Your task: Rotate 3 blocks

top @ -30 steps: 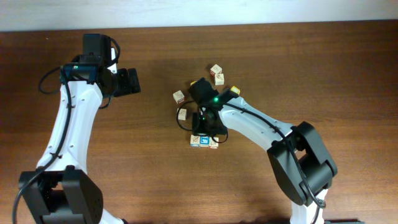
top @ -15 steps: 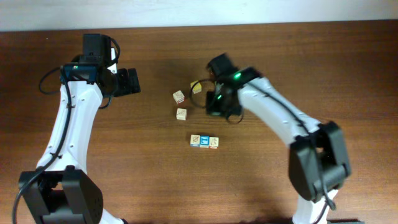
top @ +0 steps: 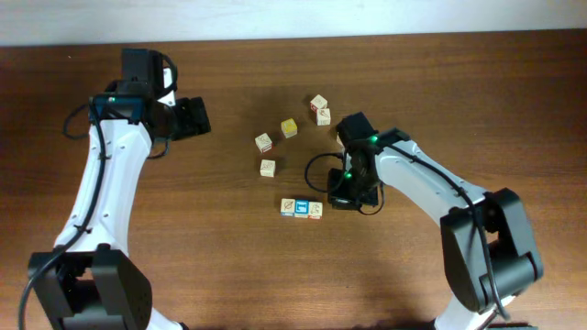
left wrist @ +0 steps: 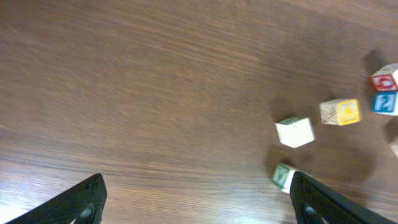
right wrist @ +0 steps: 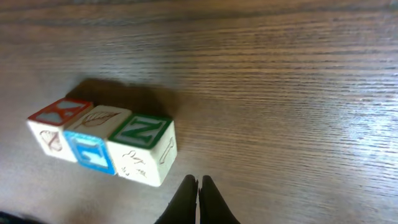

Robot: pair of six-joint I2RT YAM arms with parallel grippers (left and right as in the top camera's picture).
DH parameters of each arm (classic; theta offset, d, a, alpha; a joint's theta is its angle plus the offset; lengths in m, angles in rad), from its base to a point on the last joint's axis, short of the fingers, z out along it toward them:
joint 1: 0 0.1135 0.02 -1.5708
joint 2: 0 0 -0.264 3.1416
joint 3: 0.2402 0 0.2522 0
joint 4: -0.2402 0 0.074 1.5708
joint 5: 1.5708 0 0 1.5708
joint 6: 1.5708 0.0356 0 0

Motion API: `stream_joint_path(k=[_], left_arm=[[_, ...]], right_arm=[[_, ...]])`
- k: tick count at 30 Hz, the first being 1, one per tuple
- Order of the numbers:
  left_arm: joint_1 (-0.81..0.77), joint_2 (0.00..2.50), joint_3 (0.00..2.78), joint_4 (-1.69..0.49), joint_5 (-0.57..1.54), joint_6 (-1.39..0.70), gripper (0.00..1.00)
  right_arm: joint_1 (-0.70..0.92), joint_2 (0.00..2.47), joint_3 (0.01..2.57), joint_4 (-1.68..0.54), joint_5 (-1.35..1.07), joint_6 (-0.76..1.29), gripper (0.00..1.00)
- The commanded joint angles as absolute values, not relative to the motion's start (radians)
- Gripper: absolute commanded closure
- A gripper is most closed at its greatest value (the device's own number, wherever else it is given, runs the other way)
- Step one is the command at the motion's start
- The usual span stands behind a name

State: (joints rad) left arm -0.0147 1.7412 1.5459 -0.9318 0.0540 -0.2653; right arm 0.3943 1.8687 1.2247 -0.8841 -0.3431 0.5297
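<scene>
- blocks (right wrist: pixel 93 140): you see three touching in a straight row on the table (top: pixel 477 82), the blue-framed one in the middle.
- right gripper (right wrist: pixel 198 186): its fingers are pressed together on nothing, just beside the green-edged end of the row.
- left gripper (left wrist: pixel 198 180): its fingers stand wide apart and empty, well apart from the row.
- loose cubes (top: pixel 268 168): six lie scattered above the row in your overhead view.
</scene>
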Motion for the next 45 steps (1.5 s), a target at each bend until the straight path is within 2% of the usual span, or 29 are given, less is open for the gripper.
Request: stream_joint_path(k=[1, 4, 9, 12, 13, 21, 23, 24, 29, 33, 41, 45], left_arm=[[-0.039, 1.761, 1.453, -0.917, 0.116, -0.374, 0.11], [-0.043, 1.768, 1.425, -0.914, 0.116, -0.374, 0.16], [-0.045, 1.768, 1.425, -0.910, 0.118, -0.374, 0.04], [-0.061, 1.768, 1.424, -0.913, 0.128, -0.374, 0.03], [-0.069, 1.768, 1.424, -0.914, 0.128, -0.374, 0.06], [-0.142, 1.768, 1.292, -0.917, 0.087, -0.374, 0.72], [-0.142, 1.768, 1.239, -0.917, 0.096, -0.374, 0.97], [-0.143, 1.768, 1.217, -0.910, 0.120, -0.368, 1.00], [-0.144, 1.768, 1.069, -0.704, 0.450, -0.159, 1.00], [-0.144, 1.768, 1.002, -0.619, 0.461, -0.159, 1.00], [-0.182, 1.769, 0.995, -0.625, 0.506, -0.162, 1.00], [-0.199, 1.769, 0.995, -0.603, 0.493, -0.231, 1.00]], right_arm=[[0.399, 1.923, 1.211, -0.877, -0.360, 0.585, 0.95], [0.408, 1.927, 1.211, -0.857, -0.416, 0.586, 0.94], [0.466, 1.929, 1.211, -0.799, -0.413, 0.623, 0.95], [0.465, 1.929, 1.211, -0.785, -0.416, 0.622, 0.95], [0.465, 1.929, 1.211, -0.768, -0.418, 0.622, 0.95], [0.477, 1.929, 1.212, -0.668, -0.459, 0.580, 0.95], [0.463, 1.929, 1.212, -0.670, -0.460, 0.561, 0.95], [0.450, 1.929, 1.212, -0.676, -0.460, 0.554, 0.95], [0.438, 1.929, 1.212, -0.691, -0.468, 0.528, 0.96], [0.438, 1.929, 1.212, -0.691, -0.468, 0.528, 0.96], [0.438, 1.929, 1.212, -0.691, -0.467, 0.528, 0.96], [0.438, 1.929, 1.212, -0.691, -0.467, 0.528, 0.96]])
